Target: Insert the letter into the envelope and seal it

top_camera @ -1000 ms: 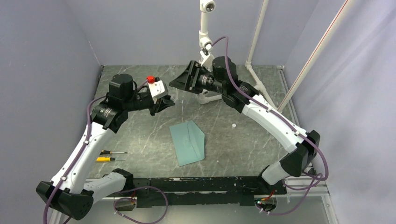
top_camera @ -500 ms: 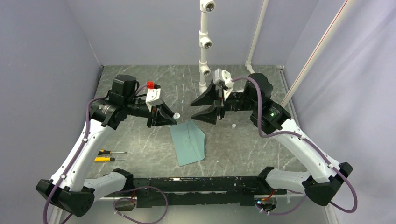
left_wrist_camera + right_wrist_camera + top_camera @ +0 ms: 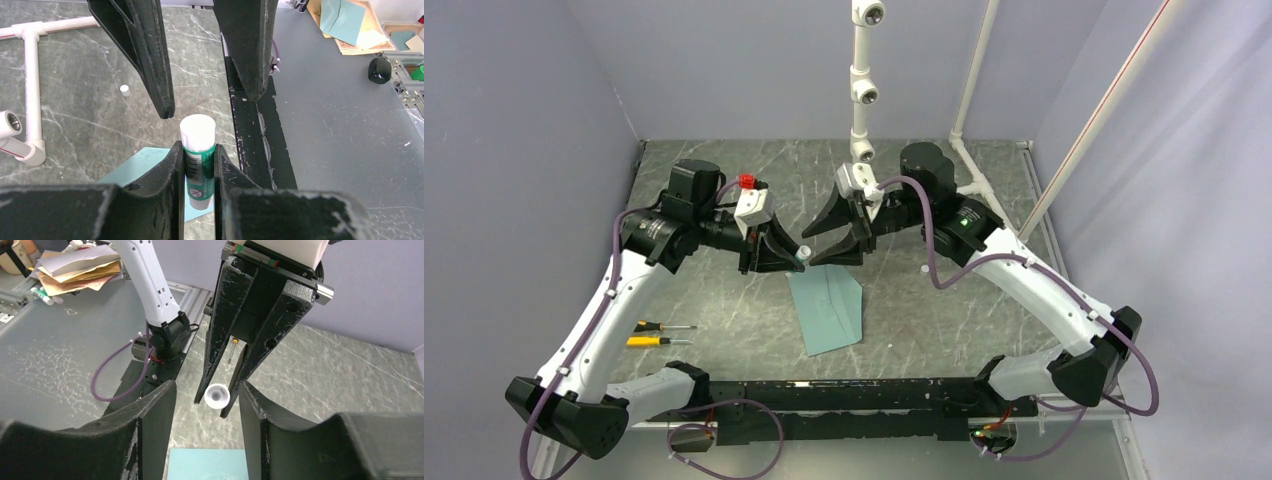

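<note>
Envelope lies flat on the worktop between the arms; no letter shows. The left jaws pinch a glue stick above its far edge, tip toward the right jaws, which stand spread just before it, probably to work the cap

Right gripper: gap between jaws free. Just ahead, glue stick clamped in left gripper. Envelope directly below.

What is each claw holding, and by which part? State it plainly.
Left claw grips a glue stick by its green-labelled barrel, white end sticking out. Right claw is open, holding nothing.
</note>
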### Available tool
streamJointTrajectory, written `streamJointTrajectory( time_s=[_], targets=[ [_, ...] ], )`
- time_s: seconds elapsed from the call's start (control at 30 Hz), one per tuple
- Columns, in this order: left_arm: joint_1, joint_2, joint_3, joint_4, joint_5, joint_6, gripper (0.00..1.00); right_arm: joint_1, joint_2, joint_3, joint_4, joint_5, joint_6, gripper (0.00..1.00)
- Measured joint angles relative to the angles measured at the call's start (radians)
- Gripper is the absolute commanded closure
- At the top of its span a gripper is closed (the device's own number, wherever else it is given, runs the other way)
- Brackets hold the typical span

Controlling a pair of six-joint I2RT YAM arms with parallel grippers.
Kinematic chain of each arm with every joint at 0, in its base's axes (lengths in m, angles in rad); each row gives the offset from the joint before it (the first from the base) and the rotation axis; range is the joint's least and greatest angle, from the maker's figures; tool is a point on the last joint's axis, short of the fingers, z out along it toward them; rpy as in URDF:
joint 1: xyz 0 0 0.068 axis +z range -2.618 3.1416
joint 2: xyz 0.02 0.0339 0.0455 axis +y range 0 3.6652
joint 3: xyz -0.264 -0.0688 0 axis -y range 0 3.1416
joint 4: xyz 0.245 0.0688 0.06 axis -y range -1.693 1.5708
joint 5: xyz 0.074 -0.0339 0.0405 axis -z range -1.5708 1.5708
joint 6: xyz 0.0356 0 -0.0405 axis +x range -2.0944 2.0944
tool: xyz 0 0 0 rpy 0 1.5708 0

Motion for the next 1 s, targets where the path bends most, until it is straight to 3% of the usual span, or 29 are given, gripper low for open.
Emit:
streamJointTrajectory(
  time_s=[0.2,0.4,0.5,0.8,0.9,1.0],
  targets=[
    [0.000,0.000,0.000,0.002,0.007,0.005,0.97,0.010,0.049,0.095,-0.126,-0.060,-0.081,0.48],
    [0.000,0.000,0.006,0.001,0.018,0.025,0.98,0.023,0.079,0.124,-0.220,-0.062,-0.140,0.39],
    [0.002,0.000,0.017,-0.013,0.026,0.040,0.98,0.030,0.092,0.130,-0.246,-0.060,-0.149,0.39],
    [0.000,0.000,0.019,-0.024,0.040,0.049,0.98,0.036,0.093,0.132,-0.217,-0.025,-0.126,0.78],
    [-0.002,-0.006,0.019,-0.011,0.030,0.022,0.98,0.038,0.092,0.132,-0.202,-0.005,-0.113,0.97],
    [-0.001,-0.020,0.015,0.012,-0.003,-0.024,0.98,0.043,0.088,0.131,-0.188,0.040,-0.098,1.00]
  ],
)
